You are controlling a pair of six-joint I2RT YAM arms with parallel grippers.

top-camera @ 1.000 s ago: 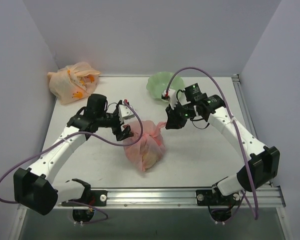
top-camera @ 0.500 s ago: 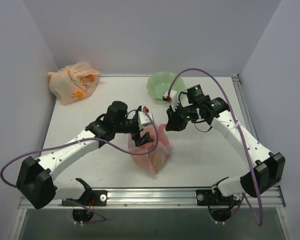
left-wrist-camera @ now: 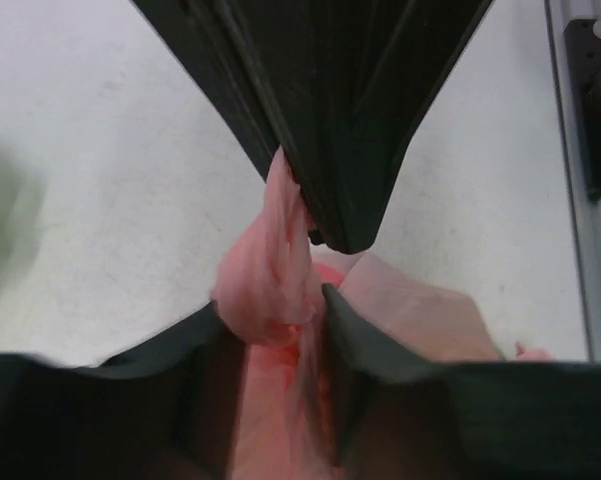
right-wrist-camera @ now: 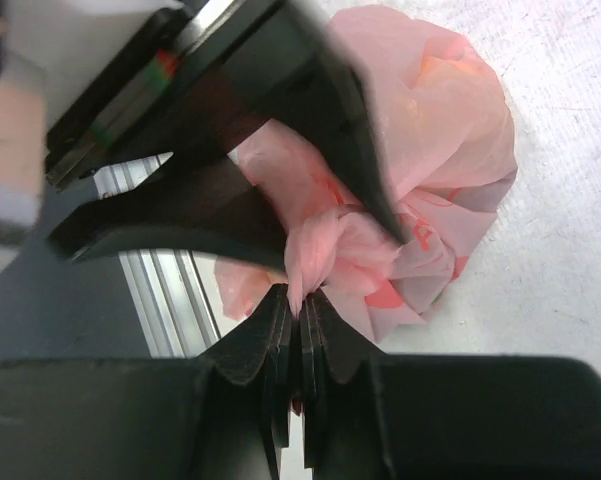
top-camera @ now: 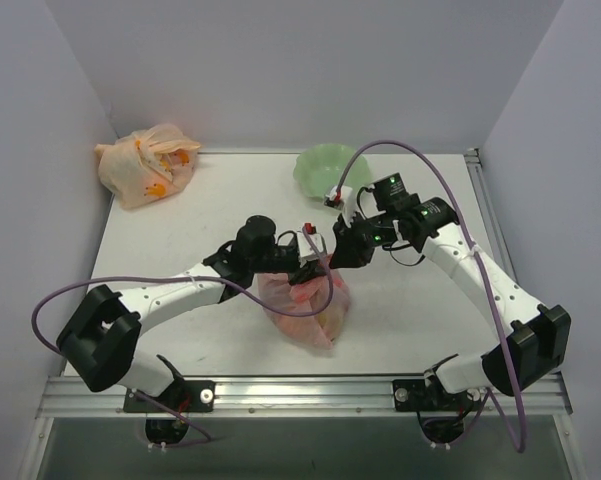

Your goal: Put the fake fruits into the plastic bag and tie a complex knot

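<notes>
**Top external view: both claws meet at the neck of the pink bag**

The right gripper is pressed shut on a twisted strand of the plastic bag, just right of the frame's centre. In the right wrist view its fingers sit closed together at the bottom middle, with the pink strand pinched between them.

The left gripper lies just beside it, to the left. In the left wrist view its jaws stand partly apart at the bottom, one on either side of the bunched neck of the bag. The plastic touches both inner faces, but a firm hold cannot be told.

Below the two claws, the bag rests on the table, a little under the centre of the frame. Its body is rounded and full. The fake fruits show through the film only as yellow and orange shapes.

A green bowl sits at the upper middle. A pale orange tied bag lies at the upper left, well apart from the arms.
</notes>
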